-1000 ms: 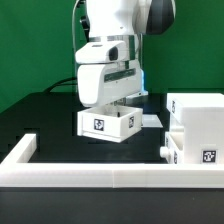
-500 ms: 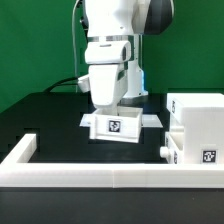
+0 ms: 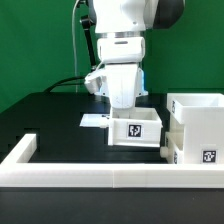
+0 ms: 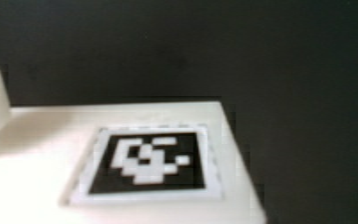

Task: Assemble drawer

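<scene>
My gripper reaches down into a small white drawer tray with a black-and-white tag on its front, and is shut on it; the fingertips are hidden by the tray wall. The tray hangs just above the black table, close beside the big open white box on the exterior view's right. A second small tray with a tag sits in the lower part of that box. The wrist view is blurred and shows the held tray's white surface and its tag; no fingers show there.
The marker board lies flat on the table behind the held tray, toward the exterior view's left. A long low white rail edges the table's front and left side. A green backdrop and a dark cable stand behind the arm.
The arm has carried the small tray toward the exterior view's right, from over the marker board to right beside the big box. The box and the second tray have not moved.
</scene>
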